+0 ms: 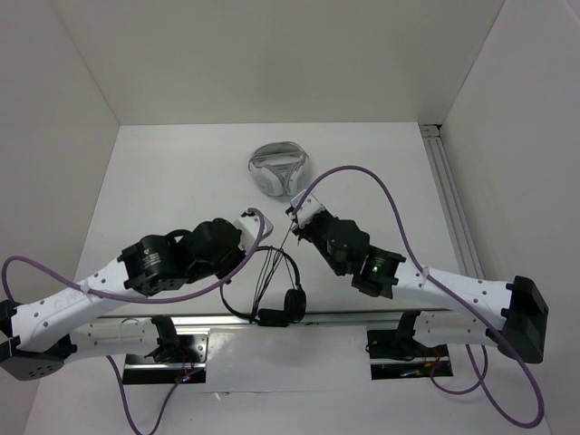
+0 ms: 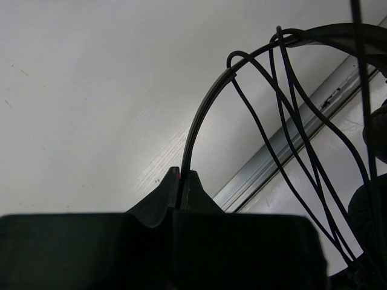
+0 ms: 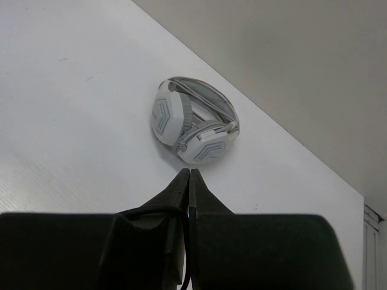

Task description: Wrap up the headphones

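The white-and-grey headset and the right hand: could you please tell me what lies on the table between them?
Nothing: the right wrist view shows only bare white table between the headset and the right hand.

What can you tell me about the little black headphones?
The headphones are small and black, with a thin curved headband, two round ear pads and a long thin cable. They look like plastic. The left gripper is shut on the headband, and the right gripper pinches the cable. Several cable loops hang over the headband. The pads sit by the table's near edge.
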### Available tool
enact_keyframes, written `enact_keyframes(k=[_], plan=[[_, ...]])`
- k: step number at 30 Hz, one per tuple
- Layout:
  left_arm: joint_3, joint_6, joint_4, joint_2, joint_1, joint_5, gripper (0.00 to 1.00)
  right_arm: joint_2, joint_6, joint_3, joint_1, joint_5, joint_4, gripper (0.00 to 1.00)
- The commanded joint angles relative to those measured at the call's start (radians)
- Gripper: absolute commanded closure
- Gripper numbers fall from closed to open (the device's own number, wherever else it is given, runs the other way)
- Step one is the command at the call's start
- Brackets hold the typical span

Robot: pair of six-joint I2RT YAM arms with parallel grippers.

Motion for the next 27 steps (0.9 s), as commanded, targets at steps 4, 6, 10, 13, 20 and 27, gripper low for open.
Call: enact_keyframes(k=[4,6,10,13,20,27], plan=[[0.096,0.022,0.003,-0.010,-0.005,0.007,1.00,0.039,0.113,-0.019,-0.090,-0.220,0.078,0.91],[0.130,0.022,0.012,-0.010,-0.005,-0.002,1.00,0.052,0.157,-0.050,-0.104,-0.295,0.118,0.91],[0.170,0.033,0.030,-0.010,-0.005,-0.002,1.00,0.105,0.211,-0.096,-0.128,-0.388,0.222,0.91],[0.204,0.056,0.041,-0.010,-0.005,0.042,1.00,0.159,0.243,-0.108,-0.160,-0.450,0.265,0.91],[0.268,0.065,0.062,-0.001,-0.005,-0.017,1.00,0.220,0.285,-0.089,-0.182,-0.552,0.277,0.91],[0.176,0.151,0.272,-0.042,-0.005,-0.085,1.00,0.248,0.378,-0.131,-0.200,-0.728,0.389,0.90]])
